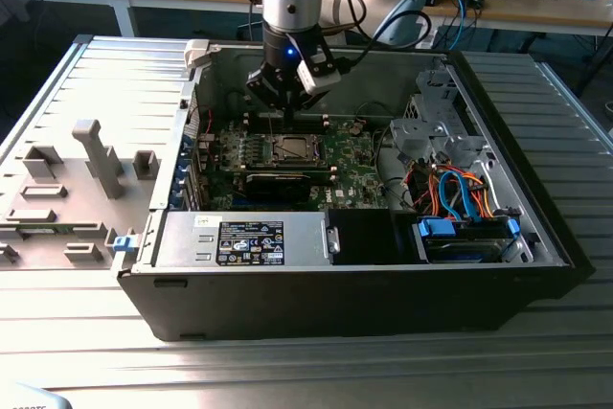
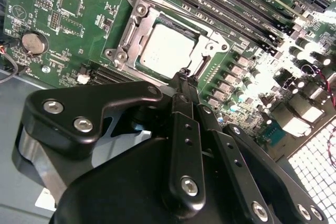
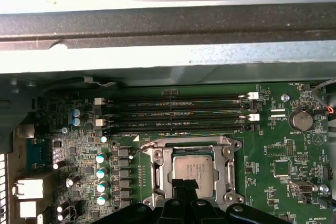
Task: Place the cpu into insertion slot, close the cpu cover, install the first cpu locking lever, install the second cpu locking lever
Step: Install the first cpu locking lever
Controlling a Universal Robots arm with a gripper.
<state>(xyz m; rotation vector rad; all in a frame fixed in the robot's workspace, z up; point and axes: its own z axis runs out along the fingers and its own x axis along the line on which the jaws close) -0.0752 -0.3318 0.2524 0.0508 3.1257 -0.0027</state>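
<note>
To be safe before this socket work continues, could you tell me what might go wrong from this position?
1. The claw is shut, with its tip right at the edge of the cpu cover that frames the cpu. A small sideways slip could scrape the chip's top or bend the thin frame.
2. The memory slots and a row of capacitors crowd the socket, so a wide swing might knock them.

In the second wrist view the gripper (image 2: pixel 184 73) hides one corner of the cpu cover (image 2: pixel 132 31) and the nearest edge of the cpu (image 2: pixel 165 45). In the first wrist view the picture's edge cuts that cover off. In the exterior view the insertion slot (image 1: pixel 290 148) is too small to tell whether the cover lies flat.
</note>
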